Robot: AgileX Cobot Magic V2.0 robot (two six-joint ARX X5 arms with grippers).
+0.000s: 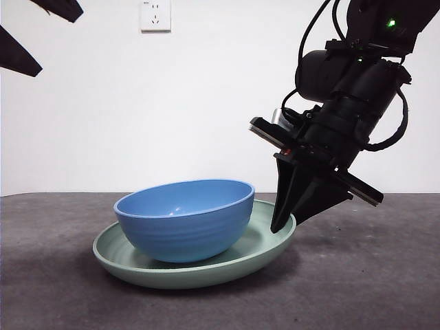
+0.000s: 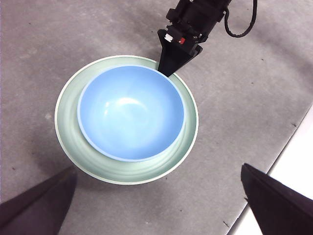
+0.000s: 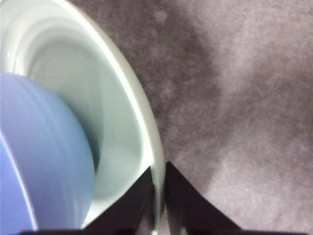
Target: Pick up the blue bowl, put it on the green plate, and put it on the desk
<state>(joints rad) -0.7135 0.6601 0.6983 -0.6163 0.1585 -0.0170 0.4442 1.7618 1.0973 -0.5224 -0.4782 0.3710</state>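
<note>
Blue bowl [image 1: 184,220] sitting inside green plate [image 1: 268,240] on desk [image 1: 371,275]. Right gripper [image 1: 282,223] pinched onto plate rim, jaws nearly closed either side. Left gripper [image 2: 161,196] held high above, jaws wide apart, empty.

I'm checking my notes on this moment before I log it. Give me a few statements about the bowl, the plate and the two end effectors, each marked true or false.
1. The blue bowl sits inside the green plate. True.
2. The right end effector is clamped on the bowl's rim. False: its jaws pinch the plate's rim, one inside and one outside.
3. The left end effector is open and holds nothing. True.
4. The plate lies flat on the desk. False: the side at the right end effector is tilted up.
5. The bowl is empty. True.
</note>
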